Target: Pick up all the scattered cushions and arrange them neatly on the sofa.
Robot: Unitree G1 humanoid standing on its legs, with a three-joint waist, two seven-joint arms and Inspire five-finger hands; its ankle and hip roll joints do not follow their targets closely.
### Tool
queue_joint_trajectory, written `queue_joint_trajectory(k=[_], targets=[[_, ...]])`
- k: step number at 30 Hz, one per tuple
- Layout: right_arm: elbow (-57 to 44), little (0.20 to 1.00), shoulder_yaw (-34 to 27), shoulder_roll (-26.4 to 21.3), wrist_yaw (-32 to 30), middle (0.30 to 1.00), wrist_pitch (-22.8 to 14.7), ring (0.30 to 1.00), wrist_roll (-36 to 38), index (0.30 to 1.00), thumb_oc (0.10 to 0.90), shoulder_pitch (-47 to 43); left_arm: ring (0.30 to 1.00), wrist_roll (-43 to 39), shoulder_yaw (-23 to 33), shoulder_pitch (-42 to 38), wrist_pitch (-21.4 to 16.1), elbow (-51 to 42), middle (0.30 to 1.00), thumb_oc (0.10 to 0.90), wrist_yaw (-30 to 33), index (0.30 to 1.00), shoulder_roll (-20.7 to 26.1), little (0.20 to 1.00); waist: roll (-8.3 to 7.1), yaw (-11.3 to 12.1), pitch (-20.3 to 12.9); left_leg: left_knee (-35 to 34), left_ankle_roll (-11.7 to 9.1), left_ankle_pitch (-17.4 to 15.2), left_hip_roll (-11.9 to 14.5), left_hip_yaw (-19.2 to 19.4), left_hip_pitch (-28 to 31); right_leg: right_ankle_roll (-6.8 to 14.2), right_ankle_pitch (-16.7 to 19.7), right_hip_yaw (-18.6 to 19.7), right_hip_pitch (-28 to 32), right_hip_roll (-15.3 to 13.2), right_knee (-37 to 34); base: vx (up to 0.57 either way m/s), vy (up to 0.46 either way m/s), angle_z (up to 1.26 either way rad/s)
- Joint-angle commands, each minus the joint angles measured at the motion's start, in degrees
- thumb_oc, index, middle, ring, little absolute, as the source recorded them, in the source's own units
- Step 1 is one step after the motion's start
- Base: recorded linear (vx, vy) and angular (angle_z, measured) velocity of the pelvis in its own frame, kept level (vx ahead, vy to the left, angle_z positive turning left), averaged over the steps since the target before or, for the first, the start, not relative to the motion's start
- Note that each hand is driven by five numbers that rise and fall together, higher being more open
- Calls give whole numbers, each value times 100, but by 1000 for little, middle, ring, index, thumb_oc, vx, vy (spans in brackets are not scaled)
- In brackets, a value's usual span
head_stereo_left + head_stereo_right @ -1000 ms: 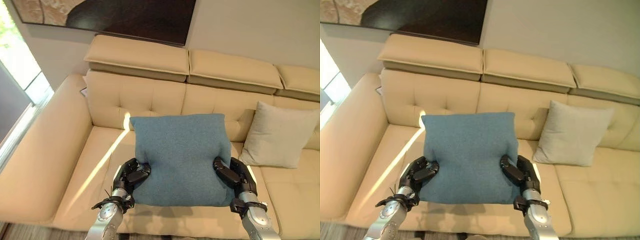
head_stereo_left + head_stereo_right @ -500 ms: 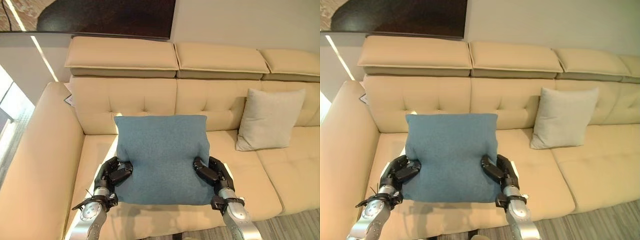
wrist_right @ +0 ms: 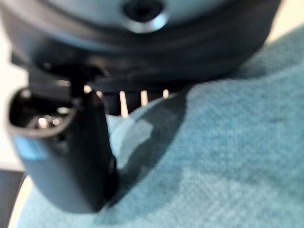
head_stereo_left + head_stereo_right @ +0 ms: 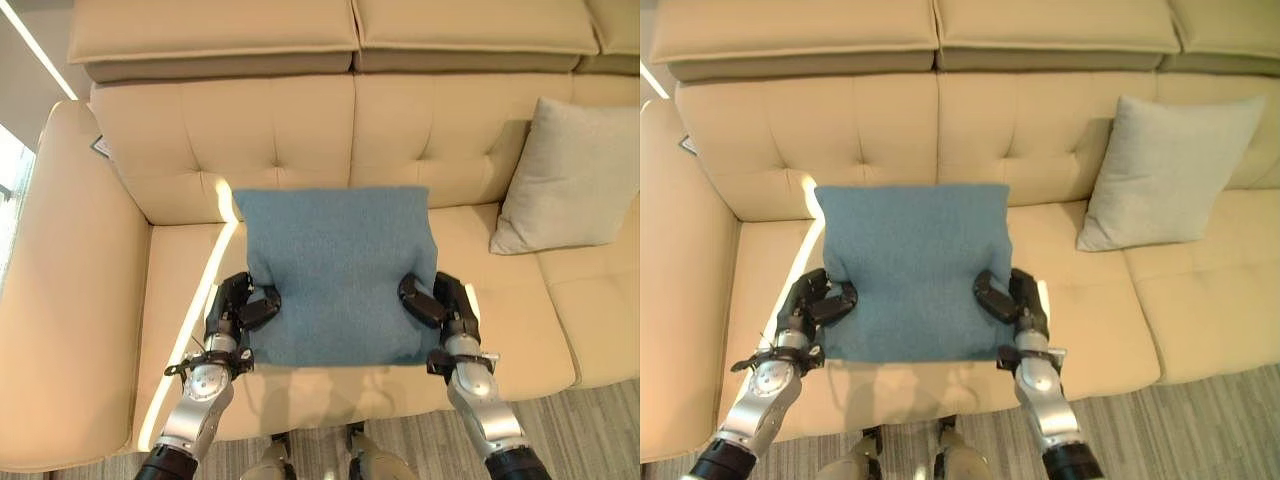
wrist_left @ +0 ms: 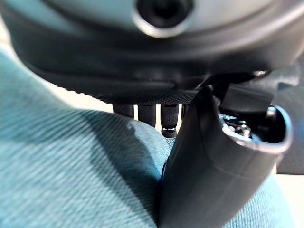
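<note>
Cushion (image 4: pixel 335 270): plain teal-blue woven cloth, without pattern. Sofa (image 4: pixel 100 280): cream-beige leather with button tufting on its back; second cushion (image 4: pixel 570 180): plain pale grey-beige. Hands, left (image 4: pixel 240 310) and right (image 4: pixel 435 302): black, on silver-grey arms; floor (image 4: pixel 580 420): grey-brown with streaked grain.

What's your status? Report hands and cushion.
Left hand and right hand shut on blue cushion, one per side. Cushion held over sofa seat. Grey cushion stands apart, right.

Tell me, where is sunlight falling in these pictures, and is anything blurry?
Left eye view: a sunlit stripe crosses the sofa seat beside the left hand. Right wrist view: the right hand and blue cushion look soft, being so close. Left wrist view: the cushion's weave shows more crisply.
</note>
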Motion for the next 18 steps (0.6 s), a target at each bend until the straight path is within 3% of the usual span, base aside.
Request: queue_joint_trajectory(k=[1, 2, 4, 7, 10, 16, 17, 18], targets=[[-514, 300, -12, -34, -570, 300, -1162, 300, -841, 300, 400, -990, 300, 855, -168, -1336, -1433, -497, 300, 400, 454, 300, 97, 300, -84, 58, -501, 9, -225, -412, 18, -296, -71, 600, -249, 227, -65, 56, 24, -9, -17, 7], [-508, 300, -11, -34, -574, 300, -1164, 300, -845, 300, 400, -999, 300, 859, -168, -1344, -1434, -493, 300, 400, 459, 300, 95, 300, -83, 56, -504, 9, -224, -410, 18, -298, -80, 600, -248, 225, -74, 55, 24, -18, -24, 5], [-428, 300, 59, -229, -1200, 300, -1065, 300, -1477, 300, 400, -1571, 300, 1444, -141, -1897, -1428, -526, 300, 400, 1073, 300, 215, 300, -90, 106, -549, 9, -245, -364, -19, -399, -336, 562, -226, 222, -319, 35, 24, 3, -36, 2], [-396, 300, 84, -287, -1382, 300, -1032, 300, -1680, 300, 400, -1717, 300, 1583, -141, -2035, -1413, -520, 300, 400, 1234, 300, 238, 300, -91, 119, -549, 9, -252, -355, -21, -417, -382, 559, -223, 211, -356, 26, 24, 18, -23, 7], [-94, 300, 305, -523, -1900, 300, -781, 300, -2242, 300, 400, -2418, 300, 1998, -165, -2612, -1290, -309, 300, 400, 1842, 300, 230, 300, -142, 172, -490, 9, -294, -304, -26, -499, -541, 540, -213, 213, -509, 24, 24, -3, -36, 10], [971, 300, 780, -538, -2121, 300, -515, 300, -1921, 300, 400, -3659, 300, 1832, -592, -3779, -1042, 798, 300, 400, 2162, 300, 258, 300, -207, 251, -319, 9, -348, -212, -18, -632, -740, 527, -153, 171, -704, 34, 24, -33, -36, 8], [1242, 368, 803, -463, -2119, 368, -496, 368, -1722, 368, 445, -3843, 300, 1764, -668, -3928, -1002, 1024, 300, 400, 2160, 300, 261, 300, -221, 259, -263, 9, -353, -191, -23, -639, -781, 529, -142, 168, -738, 33, 24, -51, -18, 12], [1476, 578, 830, -422, -2087, 578, -490, 578, -1511, 578, 585, -3991, 300, 1690, -725, -4088, -984, 1225, 300, 400, 2150, 300, 282, 300, -226, 266, -231, 9, -362, -175, -28, -648, -814, 530, -136, 168, -768, 34, 24, -37, -12, 10]])
